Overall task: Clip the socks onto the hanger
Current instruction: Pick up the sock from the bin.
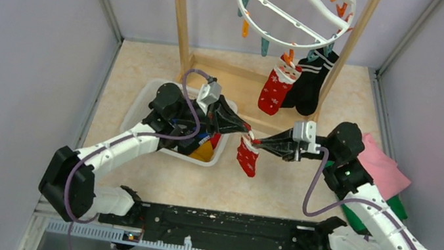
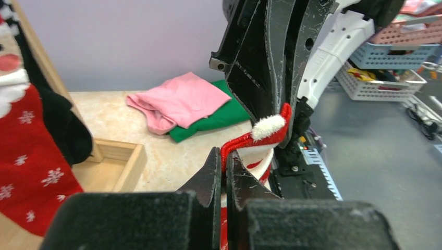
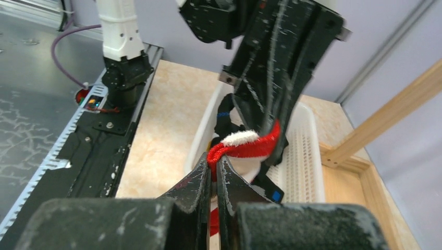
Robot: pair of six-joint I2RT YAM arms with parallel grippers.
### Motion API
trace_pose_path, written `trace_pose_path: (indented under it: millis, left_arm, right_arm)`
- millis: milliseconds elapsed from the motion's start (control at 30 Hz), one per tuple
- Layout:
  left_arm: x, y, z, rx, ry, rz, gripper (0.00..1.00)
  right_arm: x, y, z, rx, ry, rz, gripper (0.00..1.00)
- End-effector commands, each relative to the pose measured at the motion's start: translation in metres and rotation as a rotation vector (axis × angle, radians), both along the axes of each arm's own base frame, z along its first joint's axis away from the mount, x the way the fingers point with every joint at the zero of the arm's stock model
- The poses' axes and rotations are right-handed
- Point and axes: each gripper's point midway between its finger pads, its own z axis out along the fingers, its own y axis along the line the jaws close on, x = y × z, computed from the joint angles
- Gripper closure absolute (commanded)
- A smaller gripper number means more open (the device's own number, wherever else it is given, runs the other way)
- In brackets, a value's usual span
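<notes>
We see the left gripper (image 1: pixel 249 130) and the right gripper (image 1: pixel 259 143) tip to tip over the middle of the table. Each has its jaws pinched narrow on the white-trimmed cuff of one red sock (image 1: pixel 247 156), which dangles from them toward 6 o'clock. At 12 o'clock from there the hanger (image 1: pixel 293 9) hangs inside the wooden rack (image 1: pixel 179 19), with a snowflake sock (image 1: pixel 276 90) and a black sock (image 1: pixel 308 85) pegged side by side at its near rim. We find the white basket (image 1: pixel 144 97) at 9 o'clock, under the left arm, and a pink cloth (image 1: pixel 382 165) lying on a green cloth (image 1: pixel 350 217) at 3 o'clock
</notes>
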Motion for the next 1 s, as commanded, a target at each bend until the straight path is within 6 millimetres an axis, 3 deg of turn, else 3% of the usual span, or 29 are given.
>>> trace_pose_path:
  millis: [0,233,300,433,700,800,967]
  left_arm:
    - [0.003,-0.004,0.022,-0.036,-0.040,-0.094,1.00]
    - [-0.017,-0.014,0.018,-0.043,0.081,-0.349,0.99]
    - [-0.023,-0.012,0.016,-0.056,0.105,-0.405,0.86]
    - [-0.016,-0.016,0.008,0.000,0.230,-0.443,0.81]
    - [0.022,-0.023,0.009,-0.032,0.201,-0.243,0.44]
    - [0.028,-0.021,0.012,-0.027,0.171,-0.188,0.41]
    - [0.062,-0.001,0.013,-0.037,0.209,0.029,0.40]
  right_arm:
    - [-0.029,0.008,0.019,0.025,-0.094,0.149,1.00]
    - [-0.021,0.013,0.025,0.051,-0.039,0.135,1.00]
    - [-0.021,0.013,0.025,0.048,-0.043,0.129,1.00]
    - [-0.023,0.011,0.023,0.035,-0.041,0.121,1.00]
    - [-0.025,0.006,0.016,0.008,-0.047,0.096,1.00]
    - [-0.023,0.005,0.015,0.010,-0.049,0.078,1.00]
    - [-0.019,0.003,0.019,0.026,-0.044,0.032,1.00]
